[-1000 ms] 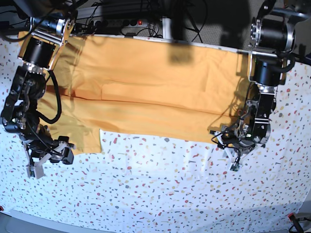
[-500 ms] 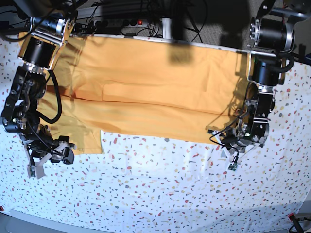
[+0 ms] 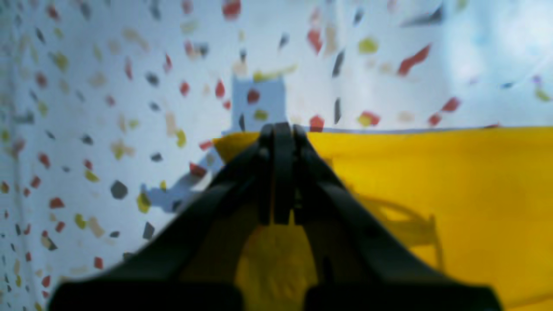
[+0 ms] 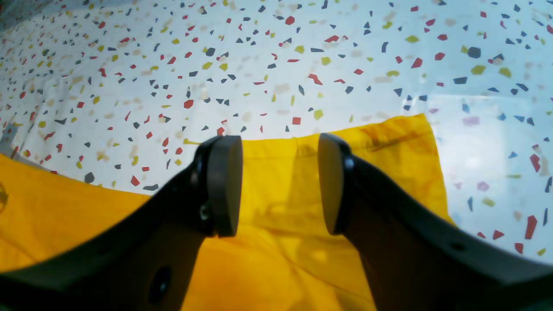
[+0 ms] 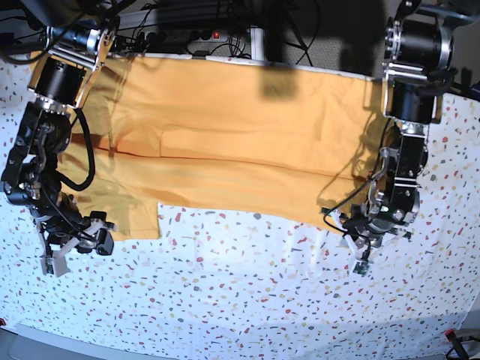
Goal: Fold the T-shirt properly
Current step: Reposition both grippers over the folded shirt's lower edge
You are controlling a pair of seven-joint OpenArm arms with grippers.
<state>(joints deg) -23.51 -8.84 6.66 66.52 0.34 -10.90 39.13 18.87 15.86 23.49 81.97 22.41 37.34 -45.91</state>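
The orange-yellow T-shirt (image 5: 240,135) lies spread flat across the far half of the table. My left gripper (image 5: 335,217) is at its near right hem corner. In the left wrist view the left gripper (image 3: 281,129) has its black fingers pressed together right on the hem edge of the T-shirt (image 3: 432,194), beside the corner. My right gripper (image 5: 101,234) is at the near left flap. In the right wrist view the right gripper (image 4: 278,185) is open, its two pads apart well above the T-shirt (image 4: 389,147) near its edge, holding nothing.
The white speckled tablecloth (image 5: 240,292) covers the whole table in front of the shirt. A power strip and cables (image 5: 195,34) run along the back edge. Both arm bases stand at the back corners.
The left arm's wrist has risen a little, at the shirt's right hem corner. The right arm and the shirt have barely moved.
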